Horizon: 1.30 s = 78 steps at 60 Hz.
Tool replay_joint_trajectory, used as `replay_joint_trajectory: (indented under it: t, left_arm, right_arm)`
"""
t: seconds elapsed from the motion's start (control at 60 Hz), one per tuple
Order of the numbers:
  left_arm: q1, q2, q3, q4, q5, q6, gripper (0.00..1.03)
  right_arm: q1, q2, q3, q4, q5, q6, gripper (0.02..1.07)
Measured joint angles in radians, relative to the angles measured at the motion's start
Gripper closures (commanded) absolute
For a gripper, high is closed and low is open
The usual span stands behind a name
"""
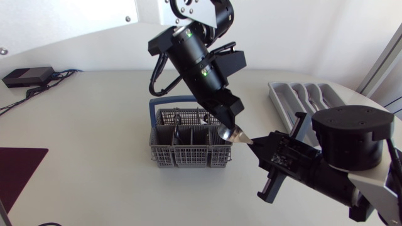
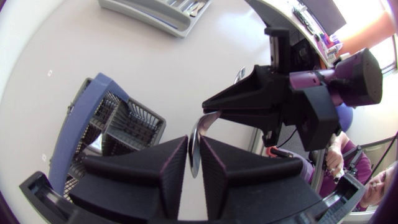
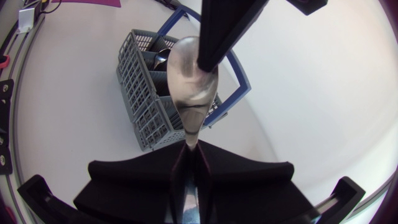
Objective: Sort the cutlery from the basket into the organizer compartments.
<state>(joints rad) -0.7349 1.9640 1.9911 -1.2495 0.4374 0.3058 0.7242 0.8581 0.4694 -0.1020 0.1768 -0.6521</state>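
A silver spoon [image 1: 235, 134] hangs in the air just right of the grey cutlery basket [image 1: 164, 154], held from both ends. My left gripper [image 1: 231, 124] comes down from the far side and is shut on the spoon's bowl [image 3: 186, 81]. My right gripper [image 1: 254, 143] meets it from the right and is shut on the handle [image 3: 190, 138]. In the left wrist view the spoon [image 2: 195, 140] stands between my left fingers [image 2: 168, 162], with the right gripper [image 2: 212, 109] just ahead. More cutlery lies in the basket [image 3: 140, 93]. The grey organizer [image 1: 279, 100] at the far right holds several pieces.
The basket's blue handle [image 1: 154, 107] rises behind it, under my left arm. A dark maroon mat [image 1: 16, 169] lies at the table's left edge, and a black box with cables [image 1: 28, 76] sits at the far left.
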Motion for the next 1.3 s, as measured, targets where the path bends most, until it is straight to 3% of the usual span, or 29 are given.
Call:
replay_joint_trajectory:
  t: [0.05,0.167,0.383,0.617,0.9,1.3]
  left_arm:
    - [0.012,0.000,0.032,0.001,0.016,-0.002,0.23]
    - [0.040,0.000,0.100,0.020,0.027,-0.019,0.14]
    - [0.130,-0.048,0.116,0.191,0.030,-0.089,0.13]
    - [0.221,-0.222,-0.012,0.371,0.029,-0.082,0.13]
    - [0.219,-0.440,-0.335,0.535,-0.105,0.012,0.13]
    - [0.152,-0.602,-0.624,0.698,-0.295,0.062,0.13]
  right_arm:
    - [0.000,-0.001,0.000,-0.003,0.000,0.000,1.01]
    - [-0.001,-0.008,0.000,-0.008,0.000,0.000,1.01]
    - [-0.117,-0.022,0.000,-0.013,-0.065,0.000,1.01]
    - [-0.524,0.085,0.037,-0.022,-0.320,0.006,1.01]
    - [-0.867,0.461,0.306,-0.002,-0.474,0.078,1.01]
    - [-1.001,0.912,0.733,-0.053,-0.537,0.236,1.01]
